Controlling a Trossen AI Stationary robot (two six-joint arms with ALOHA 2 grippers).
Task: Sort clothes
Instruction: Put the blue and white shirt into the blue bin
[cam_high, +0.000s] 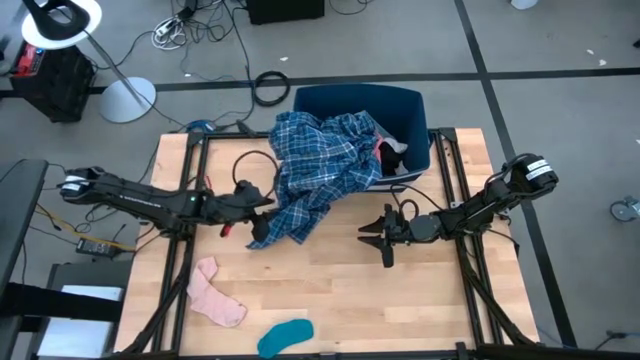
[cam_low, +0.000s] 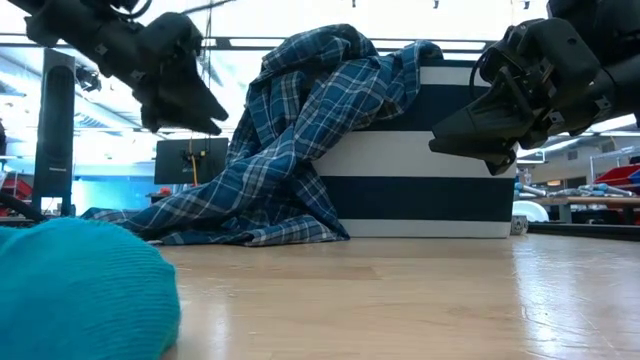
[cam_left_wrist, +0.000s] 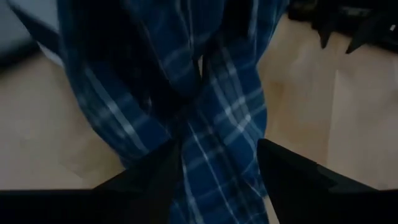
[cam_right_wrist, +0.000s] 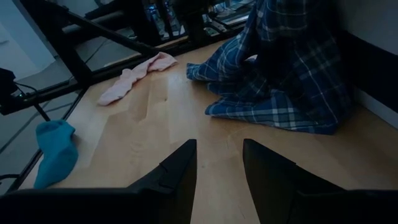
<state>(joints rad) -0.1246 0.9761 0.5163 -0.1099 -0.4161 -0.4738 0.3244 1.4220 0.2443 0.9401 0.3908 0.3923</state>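
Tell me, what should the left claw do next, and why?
Probably close on the shirt. The left gripper stands open over the plaid shirt, which still drapes half out of the bin, so closing lets it grip the cloth.

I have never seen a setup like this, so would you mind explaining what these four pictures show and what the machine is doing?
It is a robot with two dark arms at a wooden table, sorting clothes. One camera looks straight down, one sits at table height, and one rides on each wrist. A blue plaid shirt spills out of a dark blue bin onto the table. The left gripper is at the shirt's lower edge, fingers open with cloth between them, so it is not clearly gripping. The right gripper is mostly closed and empty over bare wood. A pink sock and a teal sock lie near the front edge.
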